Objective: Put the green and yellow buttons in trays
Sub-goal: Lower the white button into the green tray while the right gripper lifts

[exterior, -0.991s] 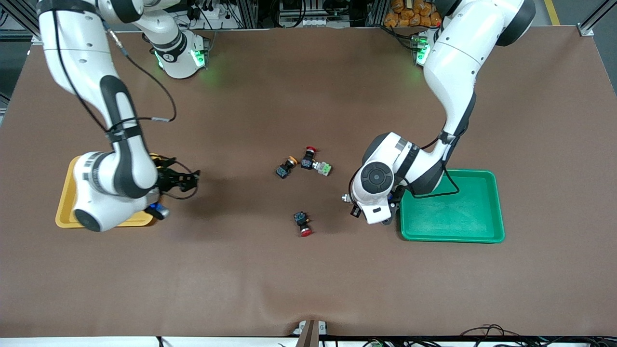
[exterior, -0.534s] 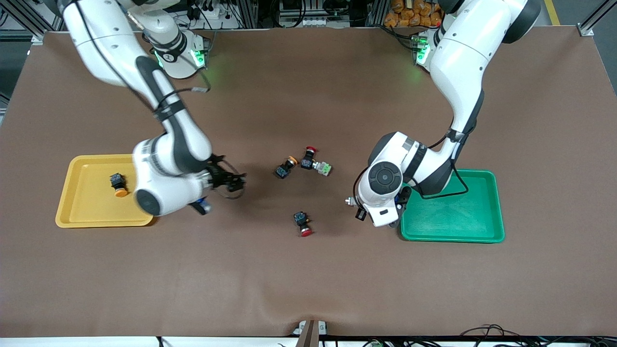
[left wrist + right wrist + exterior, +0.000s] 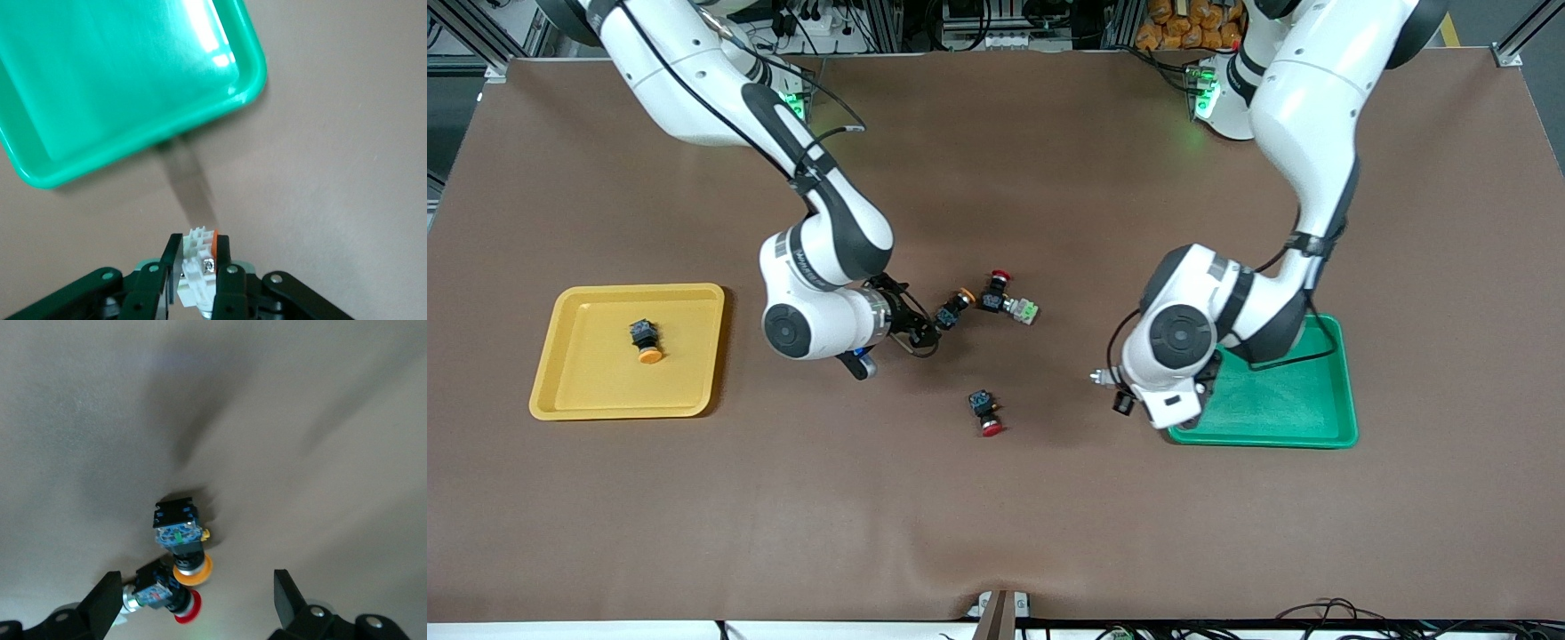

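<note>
Item: green tray (image 3: 1325, 427), still empty; left gripper (image 3: 198, 280), pinching a white-grey green button (image 3: 197, 263), is still beside the tray, not yet over it. Item: yellow tray (image 3: 587, 391), now uncovered, holding one yellow button (image 3: 645, 342). Item: right gripper (image 3: 918, 331), fingers spread, has swung from the yellow tray to the second yellow button (image 3: 953, 308) mid-table, toward the green tray; likely next pick.

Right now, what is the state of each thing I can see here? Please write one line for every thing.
left gripper: fingers shut on a white-grey button, beside the green tray
right gripper: fingers open, over the yellow-capped button on the table
yellow tray: holds one yellow-capped button
green tray: no button visible in it
green button on the table: lying loose
red-capped buttons: lying untouched
</note>
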Controlling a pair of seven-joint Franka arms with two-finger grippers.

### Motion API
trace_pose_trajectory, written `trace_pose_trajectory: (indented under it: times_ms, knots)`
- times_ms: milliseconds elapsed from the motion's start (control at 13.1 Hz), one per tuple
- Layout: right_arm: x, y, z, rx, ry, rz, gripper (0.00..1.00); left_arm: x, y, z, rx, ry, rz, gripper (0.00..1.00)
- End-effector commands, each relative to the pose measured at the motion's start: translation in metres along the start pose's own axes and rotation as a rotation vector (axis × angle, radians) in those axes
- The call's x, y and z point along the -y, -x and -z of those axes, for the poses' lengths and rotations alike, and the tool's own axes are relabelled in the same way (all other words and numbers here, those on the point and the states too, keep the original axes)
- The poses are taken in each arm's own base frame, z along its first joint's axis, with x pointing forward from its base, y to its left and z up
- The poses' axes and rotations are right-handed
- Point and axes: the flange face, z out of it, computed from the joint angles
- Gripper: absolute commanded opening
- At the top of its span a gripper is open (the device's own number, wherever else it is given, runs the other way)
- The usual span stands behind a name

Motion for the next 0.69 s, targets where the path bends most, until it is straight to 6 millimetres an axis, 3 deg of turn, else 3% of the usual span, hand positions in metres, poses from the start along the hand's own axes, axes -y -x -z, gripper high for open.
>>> trace_pose_trajectory:
  times_ms: [0,305,610]
  knots:
    - [0.004,0.006,-0.018,-0.019,-0.013,-0.026,1.0,0.009,-0.031,0.02,-0.011,-0.009,-0.014,0.0]
    - [0.004,0.009,-0.048,-0.06,-0.037,-0.015,1.0,0.021,-0.091,0.016,0.001,-0.062,-0.048,0.0]
    - [0.008,0.015,-0.067,-0.105,-0.063,0.017,0.57,0.032,-0.149,0.012,0.011,-0.069,-0.061,0.0]
